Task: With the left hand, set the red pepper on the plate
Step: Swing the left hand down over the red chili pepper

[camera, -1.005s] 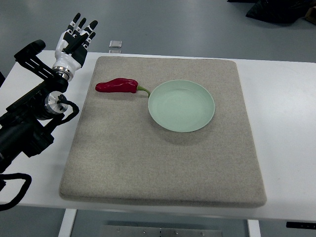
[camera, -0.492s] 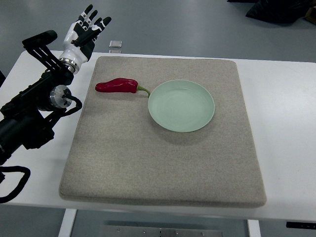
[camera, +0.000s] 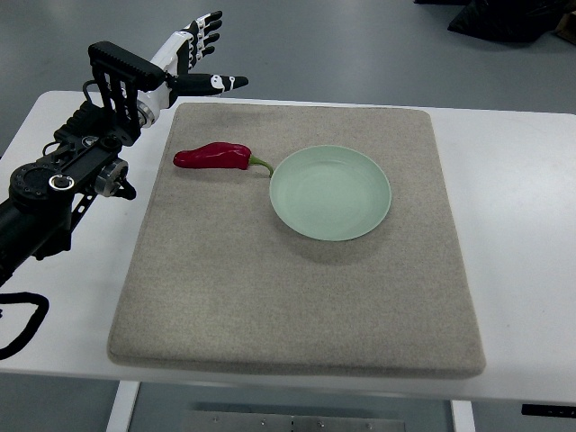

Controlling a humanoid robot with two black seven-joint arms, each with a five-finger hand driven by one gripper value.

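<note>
white table (camera: 522, 225), gray mat (camera: 297, 288), reaching step, nothing picked up yet.
red pepper (camera: 212, 157) lies on the mat, its stem touching the green plate (camera: 331, 193). left hand (camera: 193, 58) hovers behind it, fingers spread, holding nothing; next it must drop down and grab the pepper.

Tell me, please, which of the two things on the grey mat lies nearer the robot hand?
The red pepper, at the mat's far-left part, lies nearer the left robot hand. The pale green plate sits to its right, farther away, with the pepper's stem reaching its rim.
</note>
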